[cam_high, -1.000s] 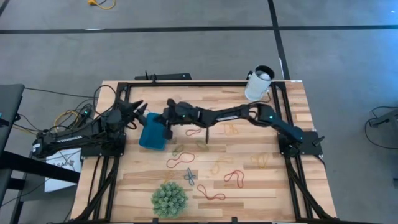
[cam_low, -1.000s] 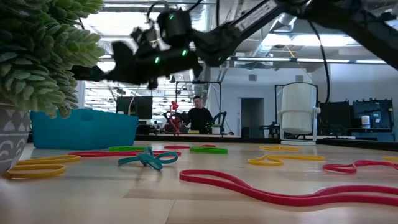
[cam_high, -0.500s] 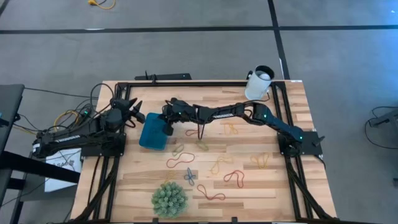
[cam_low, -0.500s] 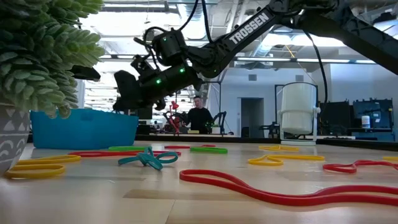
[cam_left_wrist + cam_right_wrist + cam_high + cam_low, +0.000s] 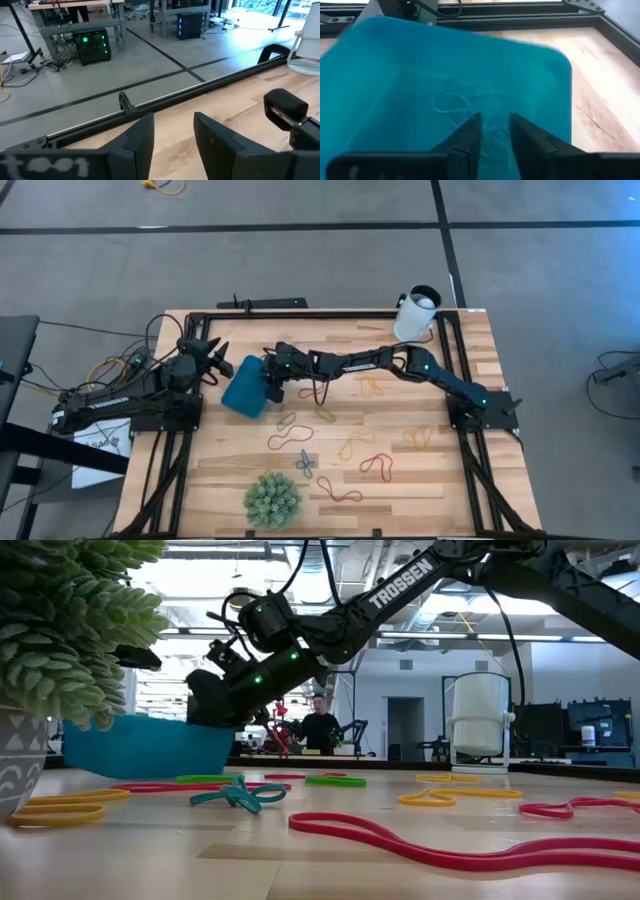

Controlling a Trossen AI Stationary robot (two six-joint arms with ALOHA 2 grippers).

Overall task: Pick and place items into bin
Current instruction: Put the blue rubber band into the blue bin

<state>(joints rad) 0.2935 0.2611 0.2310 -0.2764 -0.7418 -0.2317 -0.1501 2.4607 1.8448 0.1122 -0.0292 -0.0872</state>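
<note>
The teal bin (image 5: 243, 387) stands at the table's left middle, turned askew and tipped in the low view (image 5: 140, 745). My right gripper (image 5: 270, 384) reaches into it from the right; its fingers (image 5: 470, 137) stand open above the bin's floor, where a faint pale loop (image 5: 454, 102) lies. Rubber bands lie flat on the wood: red (image 5: 290, 438), yellow (image 5: 352, 445), red (image 5: 376, 467), teal (image 5: 305, 465), orange (image 5: 372, 388). My left gripper (image 5: 215, 360) waits open at the bin's far left, with nothing between its fingers (image 5: 140, 140). My right gripper comes at the bin slanting down from the table's right, fingers over the bin's inner floor (image 5: 490, 107). The bin sits tipped beneath it. The gripper's own body hides the rim (image 5: 215, 725), so I cannot tell whether it touches the bin.
A green potted plant (image 5: 271, 500) sits at the near edge and fills the low view's left (image 5: 70, 630). A white cup (image 5: 415, 313) stands at the far right corner. Black frame rails (image 5: 300, 317) border the table. A person shows far behind (image 5: 320, 725).
My right gripper has moved down, from above the bin's right side into it. The bin, flat on the table before, has turned about and tipped.
</note>
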